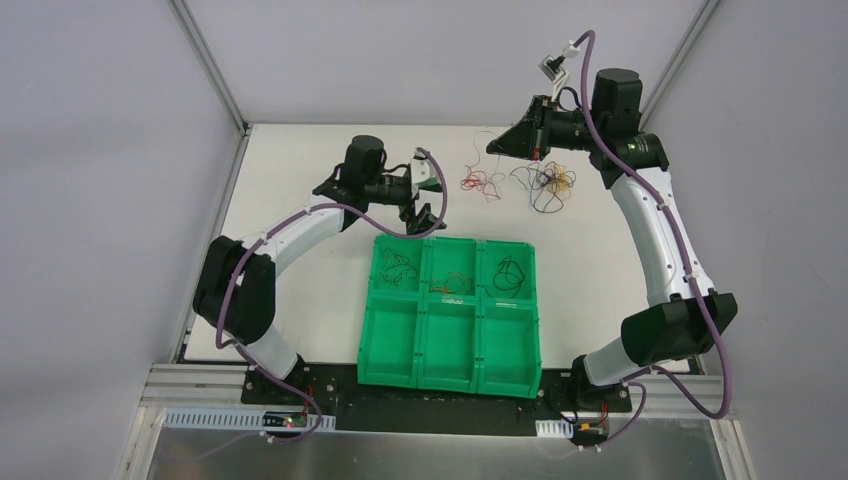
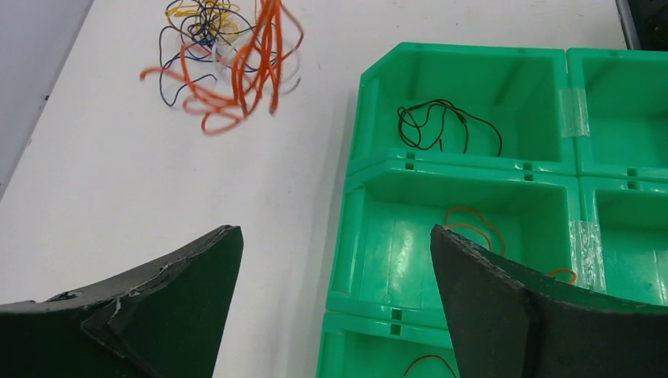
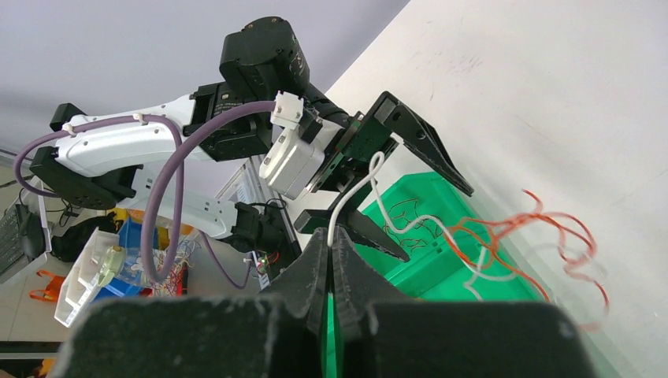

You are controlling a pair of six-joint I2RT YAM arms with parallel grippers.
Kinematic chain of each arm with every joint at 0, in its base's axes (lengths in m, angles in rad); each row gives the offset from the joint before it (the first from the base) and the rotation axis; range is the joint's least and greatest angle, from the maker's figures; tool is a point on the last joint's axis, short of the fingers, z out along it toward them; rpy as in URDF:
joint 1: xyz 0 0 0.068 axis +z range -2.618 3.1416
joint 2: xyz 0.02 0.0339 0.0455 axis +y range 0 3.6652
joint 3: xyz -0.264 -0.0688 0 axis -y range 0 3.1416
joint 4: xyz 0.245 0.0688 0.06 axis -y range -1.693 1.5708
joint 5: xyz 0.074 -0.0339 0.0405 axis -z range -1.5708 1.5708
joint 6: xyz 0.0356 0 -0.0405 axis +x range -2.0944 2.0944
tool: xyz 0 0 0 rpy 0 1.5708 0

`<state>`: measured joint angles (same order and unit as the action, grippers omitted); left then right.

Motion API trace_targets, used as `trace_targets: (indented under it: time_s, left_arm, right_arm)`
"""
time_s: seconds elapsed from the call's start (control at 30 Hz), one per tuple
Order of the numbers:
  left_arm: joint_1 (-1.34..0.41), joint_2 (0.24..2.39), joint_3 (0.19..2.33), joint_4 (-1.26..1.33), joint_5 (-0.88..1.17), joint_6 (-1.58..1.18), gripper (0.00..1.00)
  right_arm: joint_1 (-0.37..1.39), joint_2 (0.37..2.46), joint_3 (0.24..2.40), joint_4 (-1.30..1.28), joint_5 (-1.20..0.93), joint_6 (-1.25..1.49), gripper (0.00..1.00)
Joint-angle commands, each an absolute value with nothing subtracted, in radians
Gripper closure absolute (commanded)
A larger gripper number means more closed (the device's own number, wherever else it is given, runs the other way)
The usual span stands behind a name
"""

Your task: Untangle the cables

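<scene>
**White wire pinched, left fingers wide**

Pinching a thin white wire (image 3: 370, 177) in the right gripper (image 3: 331, 240), matte black wedge fingers pressed flat together and meeting in a narrow point. Rising from that pinch in a loose S-curve, then trailing toward the lower right of the right wrist view, beside a kinked, blurred red-orange wire (image 3: 563, 236).

Spread well apart at the left gripper (image 2: 335, 236): two dark triangular fingers (image 2: 173, 307) with rough, chipped edges, framing smooth white table (image 2: 118, 181) and the rim of a glossy green plastic tray (image 2: 370, 165). Moulded as six square compartments, seen from above at frame centre.

Coiled in the upper compartment of the left wrist view, a hair-thin black wire (image 2: 441, 126) in slack loops; curled in the compartment below it, an orange wire (image 2: 473, 224).

Heaped on the bare table in the upper middle of the top view, beyond the tray and just below the right gripper, a small tangle (image 1: 548, 182) of yellow, dark and orange loops.
</scene>
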<state>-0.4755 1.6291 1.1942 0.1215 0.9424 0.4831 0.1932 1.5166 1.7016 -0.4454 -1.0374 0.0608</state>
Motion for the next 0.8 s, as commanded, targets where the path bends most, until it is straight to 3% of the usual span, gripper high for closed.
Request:
trace_targets:
  time_s: [0.0, 0.13, 0.23, 0.3, 0.43, 0.5, 0.63, 0.67, 0.7, 0.73, 0.77]
  left_arm:
    - [-0.486, 1.647, 1.23, 0.191, 0.955, 0.501, 0.07]
    - [-0.492, 1.676, 1.264, 0.214, 0.895, 0.483, 0.09]
    - [-0.492, 1.672, 1.269, 0.219, 0.884, 0.482, 0.21]
    - [-0.494, 1.661, 1.266, 0.22, 0.906, 0.475, 0.39]
    - [-0.507, 1.643, 1.267, 0.234, 0.951, 0.424, 0.88]
    - [-0.511, 1.637, 1.266, 0.255, 0.957, 0.398, 1.0]
    - [-0.512, 1.64, 1.279, 0.271, 0.95, 0.358, 1.0]
    - [-0.513, 1.638, 1.278, 0.267, 0.947, 0.364, 0.8]
    - [-0.512, 1.635, 1.273, 0.262, 0.942, 0.368, 0.5]
    - [-0.514, 1.632, 1.27, 0.262, 0.938, 0.373, 0.33]
    - [-0.517, 1.626, 1.267, 0.261, 0.933, 0.381, 0.26]
  right_arm:
    - [0.199, 1.505, 1.744, -0.396, -1.065, 0.089, 1.0]
    - [0.208, 1.52, 1.757, -0.376, -1.069, 0.111, 1.0]
    - [0.215, 1.525, 1.762, -0.368, -1.073, 0.118, 1.0]
    - [0.217, 1.526, 1.761, -0.366, -1.073, 0.124, 1.0]
    - [0.217, 1.522, 1.754, -0.366, -1.073, 0.123, 1.0]
    - [0.214, 1.515, 1.749, -0.371, -1.071, 0.116, 1.0]
    - [0.192, 1.505, 1.739, -0.375, -1.067, 0.119, 1.0]
    - [0.186, 1.503, 1.738, -0.374, -1.065, 0.12, 1.0]
    - [0.183, 1.502, 1.738, -0.373, -1.066, 0.119, 1.0]
    - [0.183, 1.499, 1.738, -0.373, -1.065, 0.118, 1.0]
    - [0.183, 1.5, 1.737, -0.372, -1.065, 0.118, 1.0]
